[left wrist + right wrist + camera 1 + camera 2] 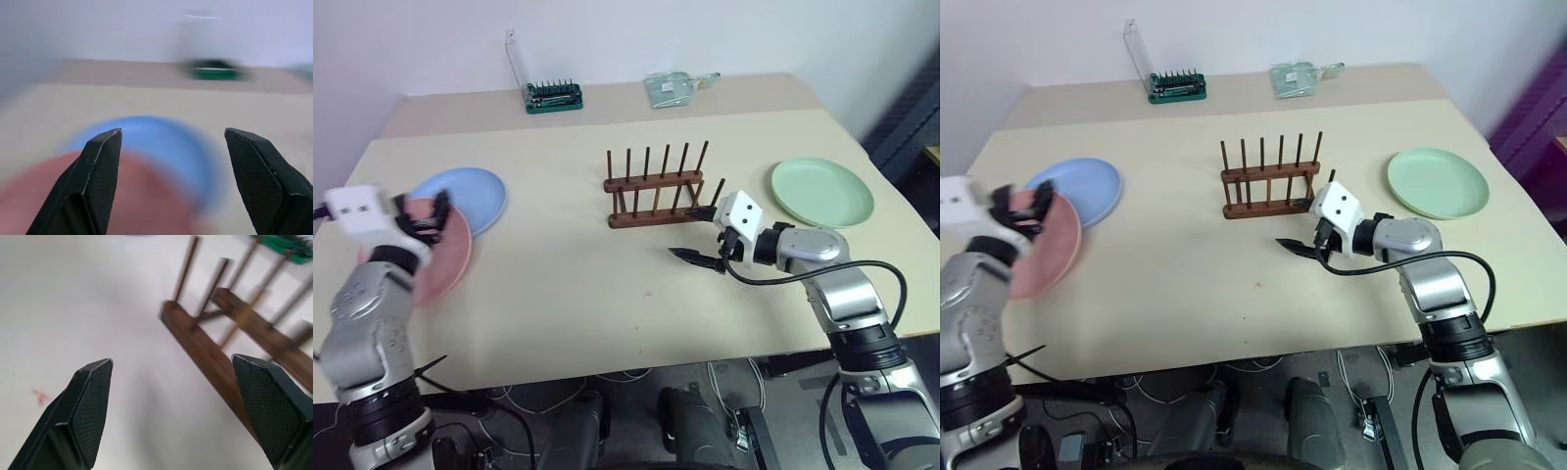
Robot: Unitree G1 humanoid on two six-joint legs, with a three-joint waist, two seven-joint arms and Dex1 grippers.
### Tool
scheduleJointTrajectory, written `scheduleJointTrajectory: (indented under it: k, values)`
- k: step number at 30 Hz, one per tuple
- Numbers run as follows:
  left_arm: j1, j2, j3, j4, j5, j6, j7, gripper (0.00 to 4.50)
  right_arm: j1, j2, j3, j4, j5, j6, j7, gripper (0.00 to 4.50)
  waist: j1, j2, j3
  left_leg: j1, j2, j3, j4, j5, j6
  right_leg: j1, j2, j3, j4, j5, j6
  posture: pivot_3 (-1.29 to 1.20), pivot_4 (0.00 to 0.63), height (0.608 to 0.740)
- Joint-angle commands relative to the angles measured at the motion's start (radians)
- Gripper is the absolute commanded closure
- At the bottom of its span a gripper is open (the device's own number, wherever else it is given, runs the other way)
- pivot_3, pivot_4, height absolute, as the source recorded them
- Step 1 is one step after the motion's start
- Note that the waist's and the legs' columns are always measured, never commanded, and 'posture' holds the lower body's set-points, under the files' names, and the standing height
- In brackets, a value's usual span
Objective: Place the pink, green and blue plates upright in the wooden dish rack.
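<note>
At the left edge of the bench, the left pincer hovers with its black fingers spread wide and empty over the pink plate, which is tipped up, partly overlapping the blue plate behind it. In the middle stands the wooden dish rack, dark brown, two base bars with rows of thin upright pegs, no plate in it. Just beside the rack's right end the right pincer gapes wide, holding nothing, and the green plate lies flat farther right; no writing is readable.
</note>
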Motion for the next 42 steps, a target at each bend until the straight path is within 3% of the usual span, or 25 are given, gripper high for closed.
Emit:
scheduleJointTrajectory:
  k: [1,4,8,17,20,25,30,32,34,36,42]
  values:
    - [0.052,-0.058,0.186,-0.074,0.008,0.086,0.201,1.08,-0.065,0.03,0.024,0.056,-0.004,-0.05,0.032,0.55,0.003,-0.001,0.0,0.0,0.0,0.0,0.0,0.0,0.0,0.0,0.0,0.0,0.0,0.0,0.0,0.0,0.15,0.74]
    - [0.096,-0.111,0.277,-0.102,-0.045,0.151,0.266,1.08,-0.099,0.052,0.042,0.107,-0.013,-0.081,0.053,0.55,0.008,-0.002,-0.001,0.0,0.0,0.0,0.0,0.0,0.0,0.0,0.0,0.0,0.0,0.0,0.0,0.0,0.15,0.74]
    - [0.167,-0.153,0.266,-0.154,-0.13,0.238,0.242,1.08,-0.134,0.076,0.055,0.159,-0.02,-0.116,0.072,0.55,0.016,-0.004,-0.001,0.0,0.0,-0.001,0.001,-0.001,-0.002,0.0,0.0,-0.001,0.001,0.0,0.0,0.0,0.15,0.74]
    - [0.112,-0.182,0.247,-0.029,-0.244,0.29,0.274,1.08,-0.098,0.07,0.035,0.127,-0.027,-0.123,0.054,0.55,0.011,-0.005,-0.001,0.0,0.001,-0.001,0.0,0.0,-0.002,0.0,0.001,-0.002,0.001,0.0,0.0,0.0,0.15,0.74]
    - [0.06,-0.205,0.287,0.041,-0.253,0.257,0.35,1.96,-0.078,0.06,0.024,0.108,-0.028,-0.121,0.038,0.5,0.013,-0.005,-0.001,0.0,0.001,-0.001,0.0,0.0,-0.002,0.0,0.001,-0.001,0.001,0.0,0.0,0.0,0.15,0.74]
    - [0.028,-0.214,0.285,0.083,-0.318,0.248,0.356,4.39,-0.046,0.048,0.016,0.066,-0.025,-0.11,0.018,0.5,0.013,-0.005,-0.001,0.001,0.001,-0.001,0.0,-0.001,-0.003,0.0,0.001,-0.001,0.001,0.0,0.0,0.0,0.15,0.74]
    - [0.037,-0.202,0.255,0.082,-0.354,0.224,0.342,4.45,-0.026,0.035,0.006,0.035,-0.025,-0.108,0.002,0.5,0.013,-0.004,-0.003,0.001,0.001,0.0,0.0,-0.001,-0.003,0.001,0.001,-0.001,0.001,0.0,0.0,0.0,0.15,0.74]
    - [0.042,-0.199,0.223,0.003,-0.391,0.157,0.26,4.45,-0.045,0.024,-0.018,0.017,0.018,-0.057,0.019,0.5,0.014,-0.004,-0.002,0.001,0.001,0.0,0.0,-0.001,-0.003,0.001,0.001,-0.001,0.001,0.0,0.0,0.0,0.15,0.74]
    - [0.037,-0.189,0.184,-0.076,-0.415,0.102,0.206,4.5,-0.069,0.015,-0.035,-0.018,0.058,-0.015,0.041,0.01,0.016,-0.007,-0.001,0.0,0.001,-0.001,0.0,-0.001,-0.003,0.0,0.0,-0.001,0.001,0.0,0.0,0.0,0.15,0.74]
    - [0.024,-0.163,0.139,-0.119,-0.41,0.081,0.193,4.5,-0.091,0.012,-0.033,-0.065,0.071,-0.013,0.053,0.01,0.014,-0.007,-0.001,-0.001,0.001,-0.001,0.001,-0.001,-0.004,0.0,0.0,-0.001,0.0,0.0,-0.001,0.0,0.15,0.74]
    - [-0.21,-0.033,-0.107,-0.156,-0.321,0.107,0.239,4.5,-0.215,0.06,0.071,-0.101,-0.115,-0.239,-0.029,0.01,0.013,-0.007,-0.001,-0.001,0.001,-0.001,0.0,-0.001,-0.005,0.0,0.001,-0.001,0.0,0.0,-0.001,0.0,0.15,0.74]
